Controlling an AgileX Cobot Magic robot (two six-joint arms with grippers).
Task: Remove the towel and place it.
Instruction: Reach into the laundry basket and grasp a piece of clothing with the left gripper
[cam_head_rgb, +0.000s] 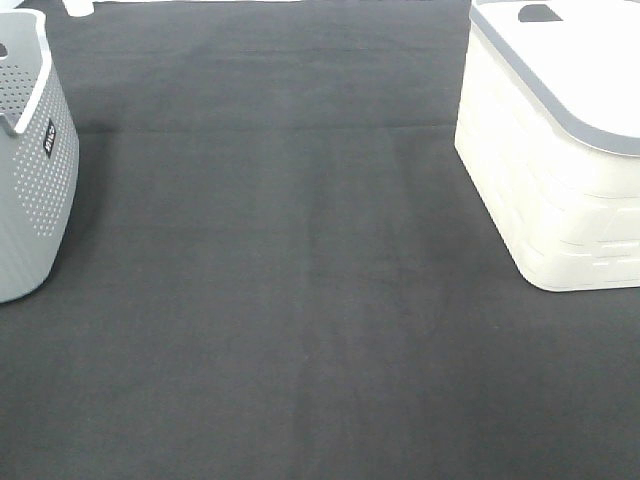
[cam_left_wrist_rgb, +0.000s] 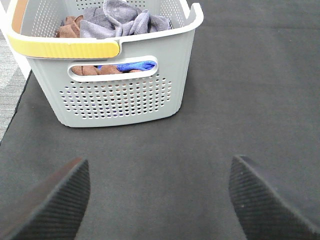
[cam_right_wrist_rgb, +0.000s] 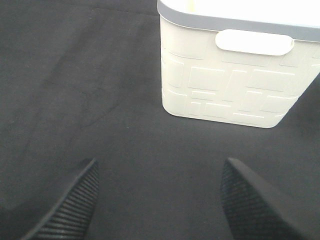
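Black ribbed pads (cam_left_wrist_rgb: 55, 205) of the left claw (cam_left_wrist_rgb: 159, 200) stand wide apart and hold nothing; the right claw (cam_right_wrist_rgb: 159, 200) is spread the same, also empty. Under both lies the dark, felt-like desk (cam_head_rgb: 300, 300). Before the left claw stands a grey plastic basket (cam_left_wrist_rgb: 125, 100) with many small holes and a yellow handle strip (cam_left_wrist_rgb: 65, 48). The greyish-blue towel (cam_left_wrist_rgb: 120, 20) lies crumpled on top inside it, beside a brown cloth (cam_left_wrist_rgb: 70, 27). Before the right claw stands a cream bin (cam_right_wrist_rgb: 225, 85) with block relief.

Two baskets (cam_head_rgb: 30, 180) (cam_head_rgb: 530, 190), two grippers (cam_left_wrist_rgb: 160, 200) (cam_right_wrist_rgb: 157, 200), one towel (cam_left_wrist_rgb: 117, 20), one blue cloth (cam_left_wrist_rgb: 137, 65)
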